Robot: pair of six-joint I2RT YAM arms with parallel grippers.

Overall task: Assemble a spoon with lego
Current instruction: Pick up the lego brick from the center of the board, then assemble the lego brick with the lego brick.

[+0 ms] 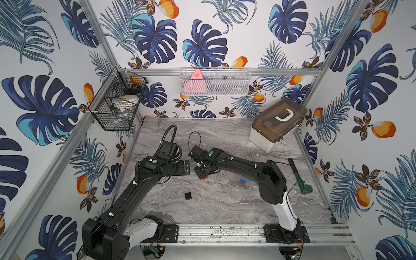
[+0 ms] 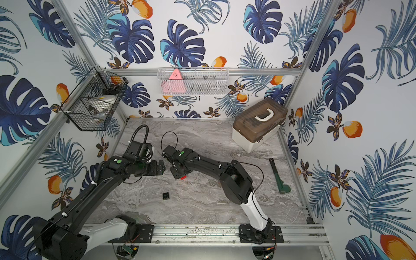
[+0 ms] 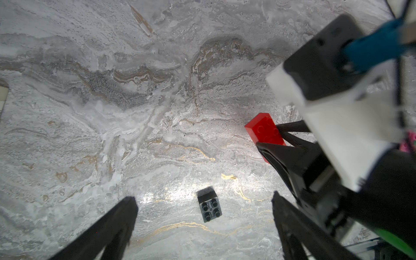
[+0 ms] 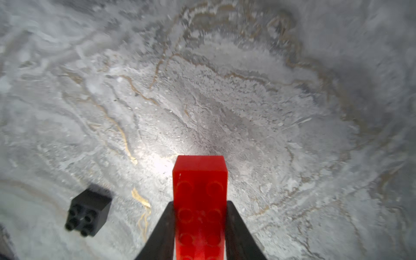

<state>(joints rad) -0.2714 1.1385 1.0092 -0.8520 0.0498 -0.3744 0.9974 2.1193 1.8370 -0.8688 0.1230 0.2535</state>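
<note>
- We see the left gripper (image 3: 203,198) spread wide, its fingers cut off at the frame edge.
- The right gripper (image 4: 200,203) pinches the red brick (image 4: 199,177) by its long sides.
- The spoon (image 1: 242,180) sits at 3 o'clock of that brick. Only a few coloured bits show, and the right arm hides the rest.
- The black brick (image 1: 188,196) lies at 7 o'clock, studs showing.

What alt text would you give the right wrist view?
The right gripper is shut on a long red brick, its studded face toward the camera, over a grey marble tabletop. A small black brick sits apart on the tabletop, its studs visible.
</note>
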